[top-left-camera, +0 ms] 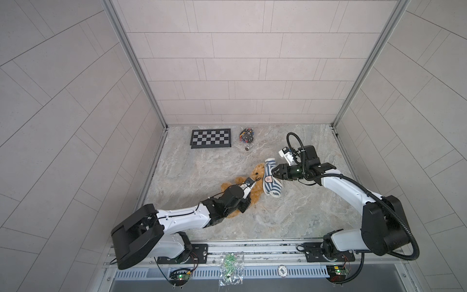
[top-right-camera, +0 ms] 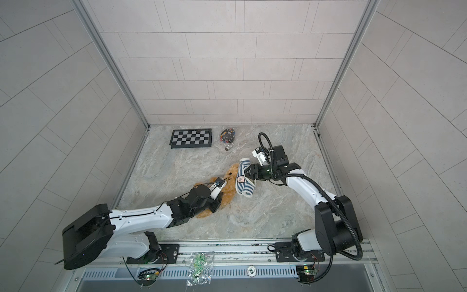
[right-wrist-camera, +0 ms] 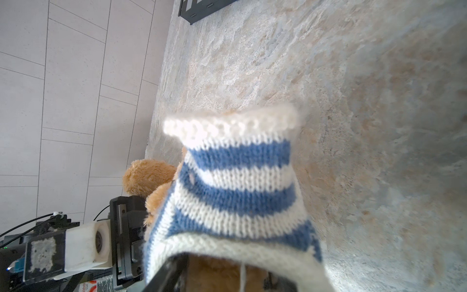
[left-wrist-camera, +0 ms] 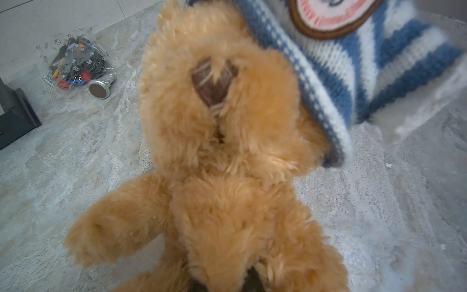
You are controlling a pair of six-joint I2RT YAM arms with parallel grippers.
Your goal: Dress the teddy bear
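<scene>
Golden-brown plush marks the teddy bear (top-left-camera: 257, 172), which lies on the marble table (top-left-camera: 303, 212) left of centre, head toward 1 o'clock and legs toward 7. My left gripper (top-left-camera: 252, 188) is clamped on its torso. At 3 o'clock of the head, touching it, the striped shirt (top-left-camera: 272, 188) drapes over my right gripper (top-left-camera: 275, 175). The knit hides those fingertips, so I cannot tell their spread. Chessboard (top-left-camera: 211, 138): 11 o'clock of the bear.

Robot lab cell (panelled walls (top-left-camera: 240, 63), checkerboard (top-left-camera: 211, 138), rail-mounted arms (top-left-camera: 182, 217))
</scene>
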